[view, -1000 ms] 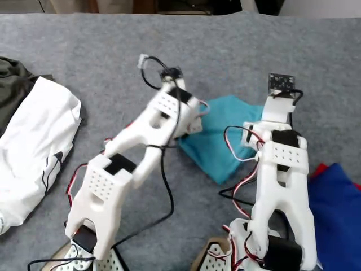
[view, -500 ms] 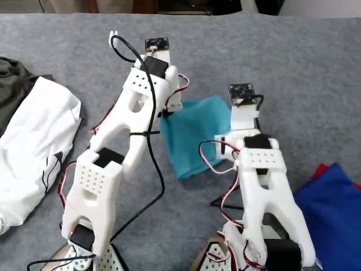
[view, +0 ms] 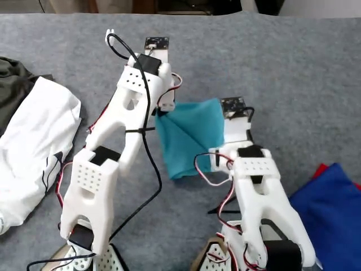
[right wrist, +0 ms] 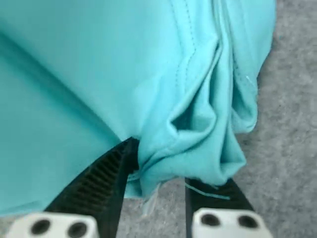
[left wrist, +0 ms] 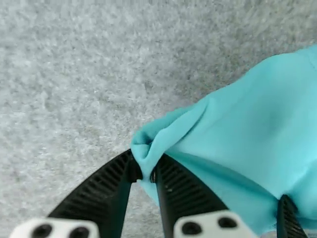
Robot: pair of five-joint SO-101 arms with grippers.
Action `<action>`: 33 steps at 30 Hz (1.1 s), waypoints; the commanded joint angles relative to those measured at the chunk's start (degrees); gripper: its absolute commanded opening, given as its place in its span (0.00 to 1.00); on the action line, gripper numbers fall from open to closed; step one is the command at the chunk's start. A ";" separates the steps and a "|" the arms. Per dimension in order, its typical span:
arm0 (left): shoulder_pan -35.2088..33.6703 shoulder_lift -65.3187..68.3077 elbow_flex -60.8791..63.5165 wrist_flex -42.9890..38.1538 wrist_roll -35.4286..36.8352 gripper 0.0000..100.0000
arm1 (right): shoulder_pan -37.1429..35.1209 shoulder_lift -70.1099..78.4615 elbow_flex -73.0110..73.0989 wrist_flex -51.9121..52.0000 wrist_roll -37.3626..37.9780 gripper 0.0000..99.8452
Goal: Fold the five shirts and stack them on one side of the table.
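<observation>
Seen from above, two white robot arms stand side by side on a grey, felt-like table (view: 293, 62). Both are at a teal shirt (view: 189, 138) that lies partly folded near the middle of the table, between the arms. The left gripper (left wrist: 145, 167) is clenched on one corner of the teal shirt. In its wrist view, a small nub of fabric is squeezed between the two black ribbed fingers, and the rest of the cloth spreads away over the grey surface. The right gripper (right wrist: 161, 168) is at the opposite edge of the same shirt. A thick bunch of stitched hem and folds lies between its fingers, but it is opening to let go of the fabric. A crumpled white shirt (view: 34, 147) lies at the left edge of the table, well apart from the arms. It rests partly over a dark shirt (view: 11, 76) at the far left. A blue shirt (view: 330, 206) lies at the near right corner, just beside the right arm's base, and a sliver of red cloth (view: 320, 168) shows at its upper edge.
</observation>
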 commanded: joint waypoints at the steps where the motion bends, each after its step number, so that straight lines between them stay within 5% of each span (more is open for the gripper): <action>1: -2.29 -0.75 -2.81 0.70 -2.73 0.02 | -1.63 -1.27 0.66 -0.26 -1.32 0.15; 8: -2.20 -0.40 -2.81 0.26 -4.66 0.02 | -1.45 -1.27 -6.29 5.01 -0.97 0.18; 16: -1.67 8.57 -3.43 -0.18 -4.31 0.12 | -1.19 -1.27 -19.21 21.89 7.38 0.48; 26: -3.78 8.57 -6.51 1.85 -2.55 0.20 | 1.63 1.63 -27.38 17.67 6.42 0.43; 33: -3.87 6.11 -14.95 8.44 0.70 0.23 | 1.54 20.35 -41.27 18.11 3.60 0.43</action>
